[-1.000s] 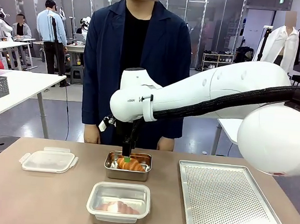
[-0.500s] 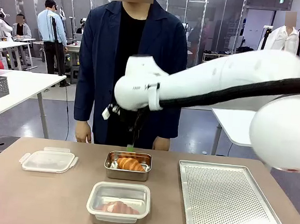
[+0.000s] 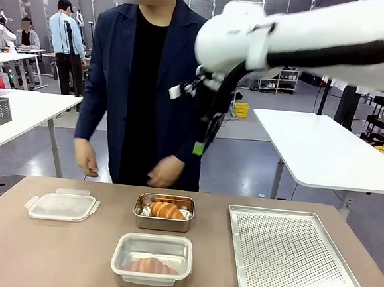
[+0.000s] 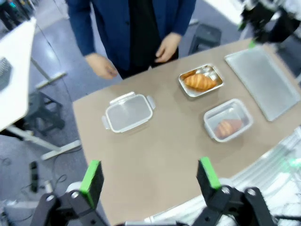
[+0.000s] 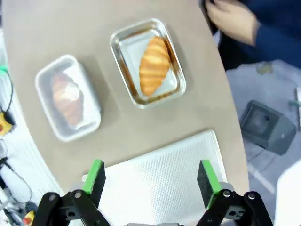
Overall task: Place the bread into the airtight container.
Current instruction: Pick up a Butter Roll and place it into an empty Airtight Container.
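- lid [image 3: 62, 206] lies flat at the bench's [image 3: 36, 257] left, well apart from both containers, not yet on anything
- metal tub [image 3: 151, 261] near the front edge, translucent plastic lid on, one bread [image 3: 150, 266] already lying inside it
- metal tin [image 3: 164, 212] just behind the tub, croissant [image 3: 167, 210] lying lengthwise in it, touching the floor of the tin; this looks like the piece in hand for the task
- croissant judged light, flaky and crushable, crust a bit greasy so may slip; take it across the thick middle with soft squeeze, pads on the two long sides, not on the tapered tips which would snap
- tin walls stand close to the croissant, so fingers need to drop in along the tin's long axis
- person's hands [image 3: 165, 171] hover just behind the tin, risk of crossing the reach
- right claw [image 3: 198, 148] high over the bench behind the tin, jaws wide apart, empty
- tray [image 3: 289, 257] at right, perforated, bare
- left claw [image 4: 150, 176] seen from its wrist camera, high above the bench, spread wide, carrying nothing
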Robot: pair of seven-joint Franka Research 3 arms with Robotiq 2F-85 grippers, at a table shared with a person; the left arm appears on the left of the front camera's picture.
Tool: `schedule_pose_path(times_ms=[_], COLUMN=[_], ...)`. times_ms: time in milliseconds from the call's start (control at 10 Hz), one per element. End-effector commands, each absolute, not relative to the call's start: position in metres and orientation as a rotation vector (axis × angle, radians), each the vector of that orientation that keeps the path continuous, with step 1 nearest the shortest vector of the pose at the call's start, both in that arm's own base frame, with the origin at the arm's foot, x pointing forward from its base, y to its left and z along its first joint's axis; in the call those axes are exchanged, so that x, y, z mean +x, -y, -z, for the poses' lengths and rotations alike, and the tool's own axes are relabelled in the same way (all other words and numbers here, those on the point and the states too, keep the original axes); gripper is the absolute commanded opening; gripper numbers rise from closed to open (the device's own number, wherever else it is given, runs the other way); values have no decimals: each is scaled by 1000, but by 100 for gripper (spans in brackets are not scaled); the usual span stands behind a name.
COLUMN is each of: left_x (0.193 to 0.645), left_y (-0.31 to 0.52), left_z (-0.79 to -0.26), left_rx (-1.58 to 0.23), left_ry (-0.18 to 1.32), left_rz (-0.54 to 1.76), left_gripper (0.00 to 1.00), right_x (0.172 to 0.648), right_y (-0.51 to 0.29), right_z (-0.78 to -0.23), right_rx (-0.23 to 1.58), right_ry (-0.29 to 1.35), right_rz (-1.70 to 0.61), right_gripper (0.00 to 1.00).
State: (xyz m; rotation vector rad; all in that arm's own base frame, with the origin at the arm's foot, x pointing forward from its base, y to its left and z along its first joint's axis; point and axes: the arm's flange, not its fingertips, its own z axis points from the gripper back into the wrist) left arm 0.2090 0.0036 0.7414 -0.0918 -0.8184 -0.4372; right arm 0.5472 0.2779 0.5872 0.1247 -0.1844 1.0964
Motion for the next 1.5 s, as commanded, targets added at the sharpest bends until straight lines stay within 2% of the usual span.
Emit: schedule_pose_path(times_ms=[0,300,500,800,1000,1300,1400], left_x=[210,210,210,210,210,210,210], left_y=[-3,-3,-3,-3,-3,-3,-3], left_z=[-743,-743,-743,-743,-743,-743,-743], left_rx=[-94,-94,-94,-94,-94,-94,-94], left_ry=[819,819,819,819,819,819,819], left_rz=[450,450,450,450,450,450,450], left_gripper=[100,100,100,100,100,100,100], right_x=[490,418,373,312,283,269,269], right_y=[-222,-154,-119,-77,-61,-50,-54], right_z=[-610,-665,-695,-729,-745,-748,-758], right_rx=[112,99,19,17,27,52,36], right_ry=[231,313,334,422,476,389,466], right_rz=[-886,-690,-561,-494,-466,-501,-501], right_gripper=[98,98,98,98,98,98,98])
